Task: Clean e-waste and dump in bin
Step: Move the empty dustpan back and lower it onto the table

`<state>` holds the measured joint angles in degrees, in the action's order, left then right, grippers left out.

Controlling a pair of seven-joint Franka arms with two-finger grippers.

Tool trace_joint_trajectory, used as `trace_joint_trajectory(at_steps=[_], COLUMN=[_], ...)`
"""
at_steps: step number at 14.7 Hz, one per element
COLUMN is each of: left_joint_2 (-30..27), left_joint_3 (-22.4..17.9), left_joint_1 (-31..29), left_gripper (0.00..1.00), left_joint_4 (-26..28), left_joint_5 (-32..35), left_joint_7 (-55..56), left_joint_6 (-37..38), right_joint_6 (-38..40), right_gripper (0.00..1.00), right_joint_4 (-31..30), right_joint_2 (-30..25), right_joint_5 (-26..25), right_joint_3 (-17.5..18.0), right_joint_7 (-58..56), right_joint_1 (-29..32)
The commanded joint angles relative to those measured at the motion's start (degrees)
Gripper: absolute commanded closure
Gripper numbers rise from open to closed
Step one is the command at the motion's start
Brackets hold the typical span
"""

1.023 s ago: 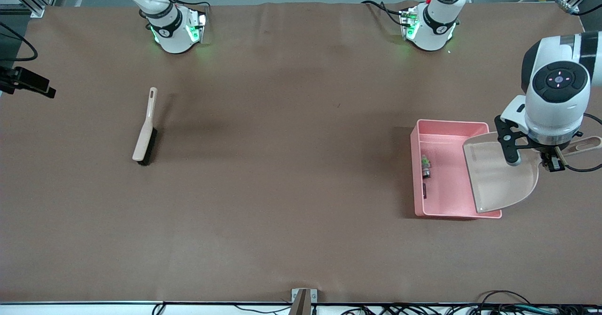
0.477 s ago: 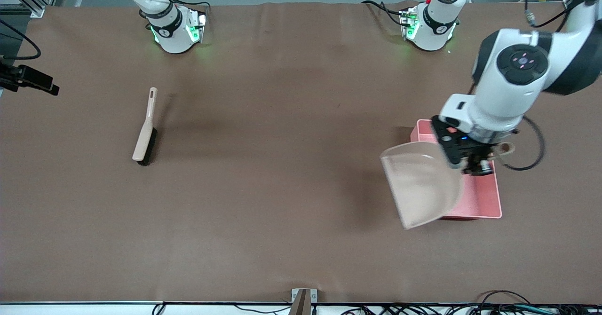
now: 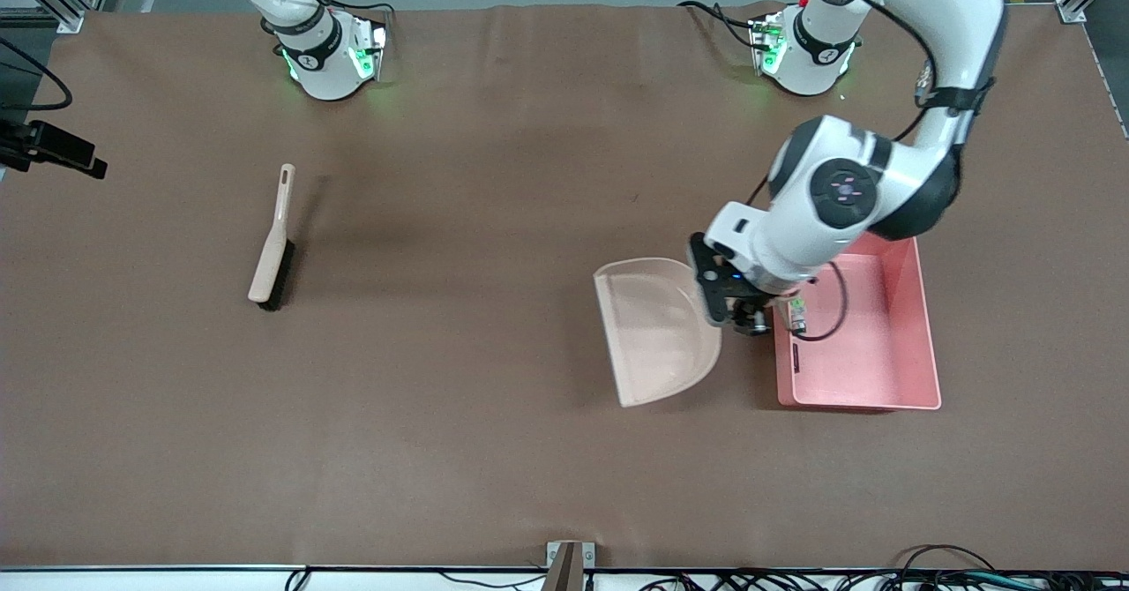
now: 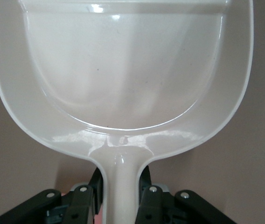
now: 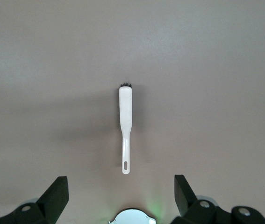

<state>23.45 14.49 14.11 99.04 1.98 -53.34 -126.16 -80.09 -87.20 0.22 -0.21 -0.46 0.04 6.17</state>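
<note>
Swinging away from the bin [image 3: 891, 392], the dustpan [image 3: 654, 331] has travelled in the last second from over the pink tray's wall at the left arm's end of the table to a spot over bare table just beside the tray, toward the middle. Its scoop looks empty in the left wrist view, with only a few specks on the pale plastic [image 4: 123, 70].

Both pieces of e-waste lie inside the bin, against the wall nearest the dustpan: the white-silver piece with its green tip [image 3: 797, 307] partly under the arm's wrist, and the dark block [image 3: 796, 358] a little nearer the front camera. So the sweeping and the dumping look done to me. I can see no loose parts on the brown table [image 3: 494, 450].

The left end effector [image 4: 121, 198] is clenched on the dustpan's handle, its fingers [image 4: 82, 205] pressed to either side of the stem, and it hangs over the table between dustpan and bin. The right end effector [image 5: 121, 205] hangs high over the brush [image 3: 272, 251], its fingers [image 5: 57, 193] spread wide and holding nothing; that arm waits. The brush lies flat on the table toward the right arm's end, well apart from everything else.

What seems left, as I judge it, is only to set the dustpan down and let go of it, then draw the left arm back.
</note>
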Motion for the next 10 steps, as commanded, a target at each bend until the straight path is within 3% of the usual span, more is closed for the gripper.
trace_joint_trajectory(at_steps=[1, 5, 10], left_joint_2=[2.8, 6.6, 9.8], left_joint_3=[1.1, 1.3, 1.3], left_joint_1=[2.8, 4.9, 6.8], left_gripper=[0.99, 0.99, 0.98], left_joint_4=[-0.8, 0.6, 3.7], left_joint_5=[-0.6, 5.7, 6.5], left_joint_7=[0.4, 0.4, 0.5], left_joint_6=[-2.3, -5.1, -11.8], right_joint_6=[0.8, 1.1, 2.3], right_gripper=[0.0, 0.0, 0.0], right_joint_4=[1.1, 0.9, 0.9], right_joint_2=[0.3, 0.3, 0.3], right_joint_5=[0.7, 0.7, 0.7], right_joint_3=[-0.1, -0.1, -0.1], right_joint_7=[-0.6, -0.6, -0.7], right_joint_1=[0.2, 0.2, 0.3])
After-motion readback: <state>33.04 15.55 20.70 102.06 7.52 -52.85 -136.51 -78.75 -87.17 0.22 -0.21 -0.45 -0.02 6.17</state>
